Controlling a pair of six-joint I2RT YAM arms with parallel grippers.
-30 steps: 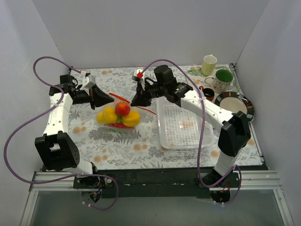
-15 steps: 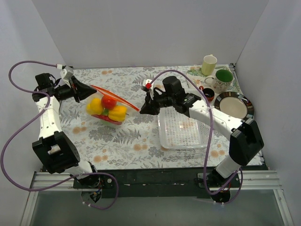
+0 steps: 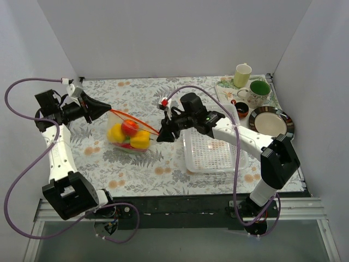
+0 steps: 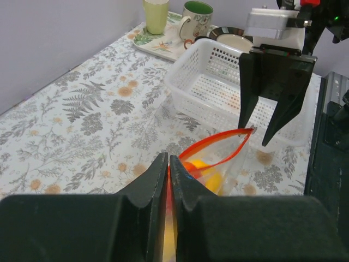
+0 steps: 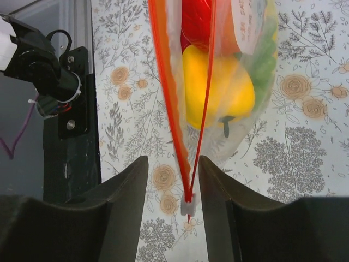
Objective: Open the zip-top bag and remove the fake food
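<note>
The zip-top bag stands left of centre on the flowered table, its red-orange zip strip parted into an open loop. The fake food shows inside it: a red tomato, yellow pieces and green bits. My left gripper is shut on the strip at the bag's left corner and holds it up. My right gripper is open at the strip's right end. The white slider sits between its fingers, and I cannot see them touch it.
A white perforated basket lies just right of my right gripper and also shows in the left wrist view. At the back right stand a cream cup, a green-lined mug and a dark-rimmed plate. Walls close in on both sides.
My left arm has swung back to the left, pulling the bag's corner and the food with it. My right gripper has moved down, staying at the strip's right end.
</note>
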